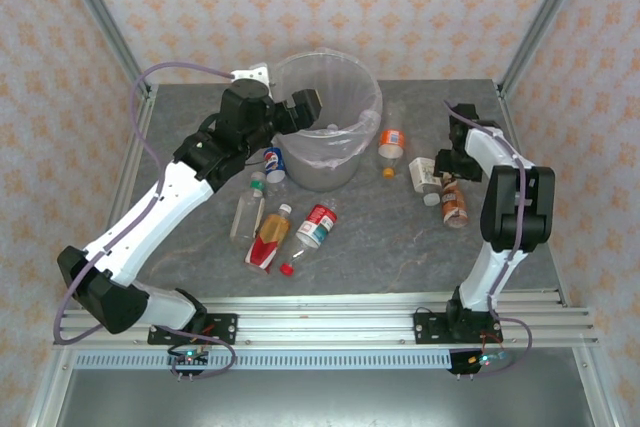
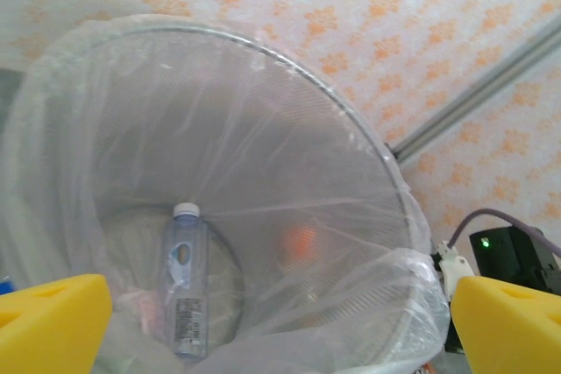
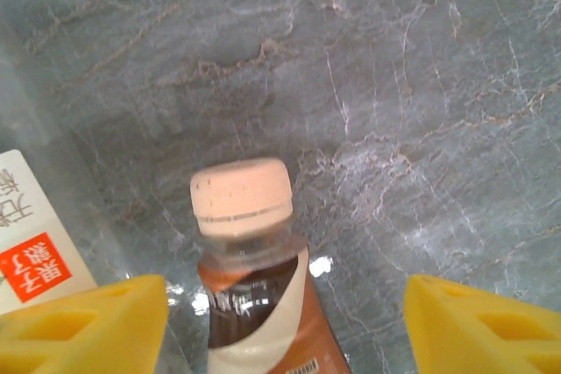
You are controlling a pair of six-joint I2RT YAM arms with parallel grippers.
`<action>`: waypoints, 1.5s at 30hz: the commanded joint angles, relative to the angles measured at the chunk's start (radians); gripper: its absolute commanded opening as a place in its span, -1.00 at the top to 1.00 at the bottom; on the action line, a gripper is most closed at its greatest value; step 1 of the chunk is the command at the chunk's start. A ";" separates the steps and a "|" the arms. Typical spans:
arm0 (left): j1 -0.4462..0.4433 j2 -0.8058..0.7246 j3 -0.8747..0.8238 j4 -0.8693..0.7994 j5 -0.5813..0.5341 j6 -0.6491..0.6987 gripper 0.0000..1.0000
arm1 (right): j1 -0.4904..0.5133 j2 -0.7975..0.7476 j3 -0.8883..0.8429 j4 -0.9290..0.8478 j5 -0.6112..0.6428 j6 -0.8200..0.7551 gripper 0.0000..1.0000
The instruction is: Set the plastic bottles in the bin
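Plastic bottles (image 1: pixel 268 237) lie loose on the table (image 1: pixel 400 247), most of them behind and below our left gripper (image 2: pixel 280 330), which hangs wide open over the bin (image 2: pixel 351 146). One clear bottle (image 2: pixel 186 291) sits in the bin beneath it. Right gripper (image 3: pixel 285 308) is spread wide astride a brown-drink bottle (image 3: pixel 263 339), pale cap (image 3: pixel 241 194) ahead. We judge it liquid-weighted, fairly stiff and slick, so we'd grip the labelled body.

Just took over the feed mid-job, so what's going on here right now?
The left pincer hangs open over the bin, where one clear bottle lies on the bottom. The right pincer is open, low over the table, its fingers either side of a brown-drink bottle with a pale cap, not closed on it. Several other bottles lie on the table around the bin.
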 commanded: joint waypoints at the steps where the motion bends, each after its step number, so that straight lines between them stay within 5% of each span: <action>1: -0.001 -0.040 0.011 -0.069 -0.102 -0.053 -1.00 | -0.004 0.032 0.034 -0.057 0.015 -0.023 -0.31; 4: -0.001 -0.056 -0.020 -0.055 -0.121 -0.020 -1.00 | -0.004 0.049 0.049 -0.076 -0.066 -0.045 -0.29; 15: 0.037 -0.100 -0.109 -0.023 -0.186 -0.052 -1.00 | -0.038 0.073 0.028 -0.079 -0.057 -0.041 -0.07; 22: 0.076 -0.093 -0.133 -0.024 -0.155 -0.113 -1.00 | -0.048 0.065 0.020 -0.065 -0.155 -0.051 -0.04; 34: 0.095 -0.094 -0.166 -0.009 -0.179 -0.106 -1.00 | -0.048 0.113 -0.002 -0.043 -0.137 -0.049 -0.05; 45: 0.100 -0.112 -0.234 0.067 -0.141 0.025 -1.00 | -0.048 0.088 -0.047 0.026 -0.076 -0.015 0.42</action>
